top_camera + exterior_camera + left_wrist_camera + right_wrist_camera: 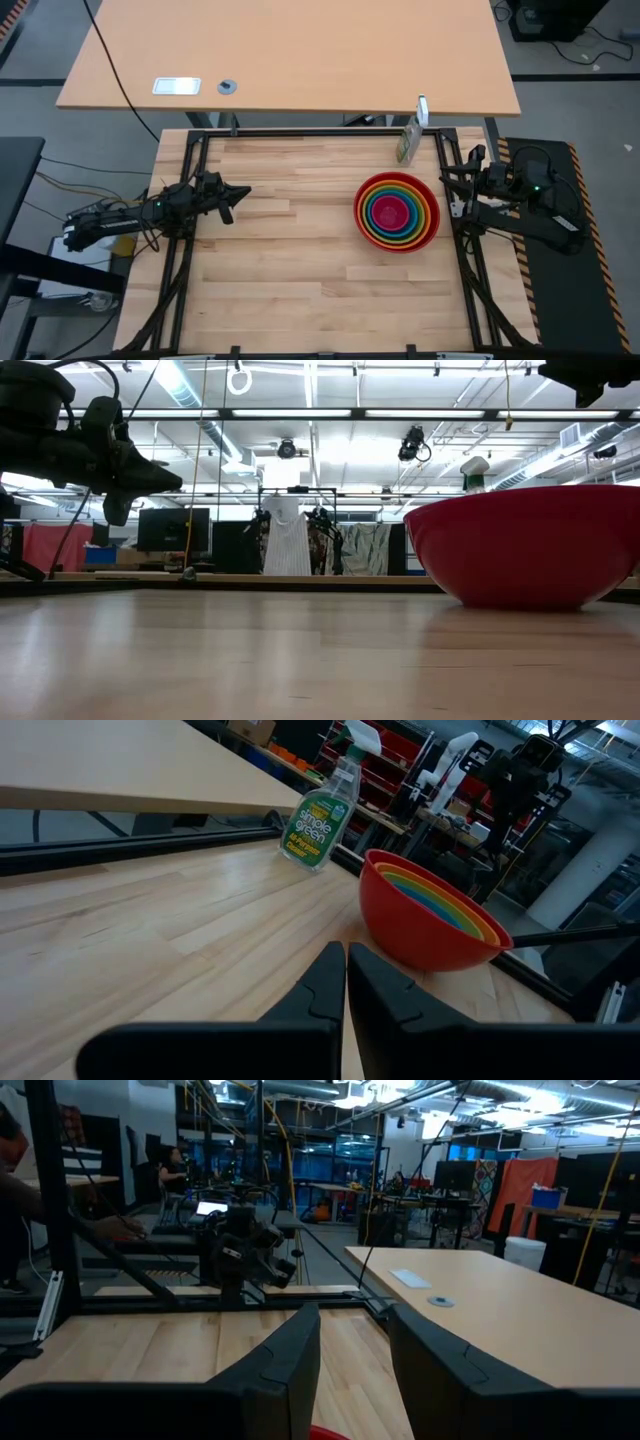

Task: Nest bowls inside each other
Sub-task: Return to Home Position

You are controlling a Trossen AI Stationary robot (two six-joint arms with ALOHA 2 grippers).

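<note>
The bowls [397, 211] sit nested in one stack on the right half of the table, red outermost, then orange, yellow, green, blue, and pink in the middle. The red bowl [525, 545] rests on its base on the wood; the left wrist view shows the stack [430, 920] upright. My left gripper [240, 192] hovers shut above the table's left side, pointing level toward the stack, well short of it. My right gripper [450, 185] stands open at the table's right edge, above and beside the stack, with nothing between its fingers [290, 1350].
A green spray bottle [408, 140] stands at the table's far edge behind the bowls. A black frame rail [300, 133] runs around the tabletop. A second, lighter table [300, 50] lies beyond. Bare wood spans the middle and near side. People [175, 1165] show far off in the room.
</note>
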